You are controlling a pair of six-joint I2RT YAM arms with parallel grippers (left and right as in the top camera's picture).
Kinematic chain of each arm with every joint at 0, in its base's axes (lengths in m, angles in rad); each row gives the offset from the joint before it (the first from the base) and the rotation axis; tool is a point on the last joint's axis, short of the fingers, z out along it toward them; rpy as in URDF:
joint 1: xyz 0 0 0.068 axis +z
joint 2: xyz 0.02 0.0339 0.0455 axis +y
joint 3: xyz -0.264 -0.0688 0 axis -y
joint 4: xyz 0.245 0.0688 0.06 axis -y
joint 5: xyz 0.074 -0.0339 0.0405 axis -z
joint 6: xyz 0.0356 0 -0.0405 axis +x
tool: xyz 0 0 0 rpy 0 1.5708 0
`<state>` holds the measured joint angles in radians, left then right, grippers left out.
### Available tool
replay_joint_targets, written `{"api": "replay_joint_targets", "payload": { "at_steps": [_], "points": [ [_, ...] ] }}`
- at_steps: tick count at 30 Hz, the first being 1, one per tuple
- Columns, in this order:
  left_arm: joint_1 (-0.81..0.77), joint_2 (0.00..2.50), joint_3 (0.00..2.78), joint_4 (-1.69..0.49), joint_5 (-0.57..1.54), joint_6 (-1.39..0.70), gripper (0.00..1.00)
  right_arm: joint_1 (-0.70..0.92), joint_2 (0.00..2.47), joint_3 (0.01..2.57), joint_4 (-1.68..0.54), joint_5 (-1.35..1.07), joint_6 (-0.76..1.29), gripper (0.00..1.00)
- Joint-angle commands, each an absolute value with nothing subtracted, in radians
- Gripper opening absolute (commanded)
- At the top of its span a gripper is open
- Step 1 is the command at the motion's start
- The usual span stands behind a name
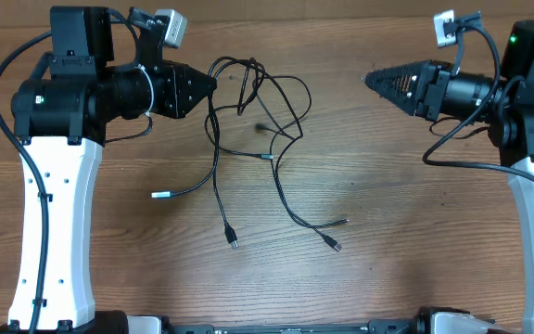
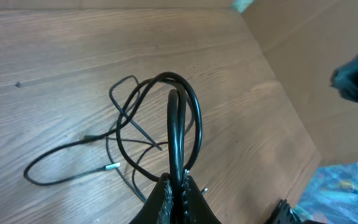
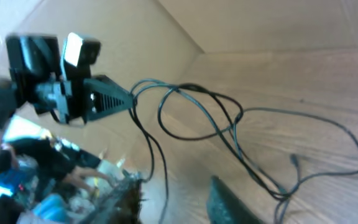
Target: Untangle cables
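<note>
Thin black cables [image 1: 265, 102] lie tangled in loops on the wooden table, with plug ends trailing toward the front [image 1: 232, 239], [image 1: 334, 244] and left [image 1: 158, 195]. My left gripper [image 1: 211, 85] is shut on a cable at the tangle's left side, holding it lifted; the left wrist view shows the cable loop [image 2: 179, 118] clamped between the fingers [image 2: 180, 186]. My right gripper [image 1: 371, 78] is open and empty, to the right of the tangle and apart from it. The right wrist view shows the tangle [image 3: 229, 124] beyond the open fingers [image 3: 179, 199].
The wooden table [image 1: 387, 213] spreads under both arms. Thicker black arm cables hang by each arm, left [image 1: 17, 139] and right [image 1: 462, 130]. Cardboard walls [image 3: 260, 25] stand beyond the table's edge.
</note>
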<state>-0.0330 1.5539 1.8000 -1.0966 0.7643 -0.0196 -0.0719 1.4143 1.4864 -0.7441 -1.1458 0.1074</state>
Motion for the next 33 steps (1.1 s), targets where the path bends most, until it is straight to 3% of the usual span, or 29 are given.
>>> {"api": "replay_joint_targets", "payload": {
  "at_steps": [1, 6, 10, 16, 24, 33],
  "points": [
    [-0.041, 1.537, 1.815, -1.095, 0.806, -0.022, 0.04, -0.072, 1.428, 1.498, -0.775, -1.145, 0.051, 0.50],
    [-0.049, 1.537, 1.815, -1.095, 0.845, -0.009, 0.04, -0.058, 1.450, 1.498, -0.819, -1.145, 0.051, 0.55],
    [-0.076, 1.537, 1.815, -1.094, 0.893, 0.047, 0.04, -0.011, 1.470, 1.498, -0.815, -1.140, 0.051, 0.66],
    [-0.114, 1.537, 1.815, -1.097, 0.944, 0.165, 0.04, 0.051, 1.488, 1.498, -0.809, -1.002, 0.050, 0.67],
    [-0.118, 1.537, 1.815, -1.095, 0.968, 0.171, 0.04, 0.091, 1.488, 1.498, -0.808, -0.759, 0.050, 0.67],
    [-0.119, 1.537, 1.815, -1.095, 1.068, 0.206, 0.04, 0.124, 1.489, 1.498, -0.807, -0.737, 0.050, 0.67]
  ]
}}
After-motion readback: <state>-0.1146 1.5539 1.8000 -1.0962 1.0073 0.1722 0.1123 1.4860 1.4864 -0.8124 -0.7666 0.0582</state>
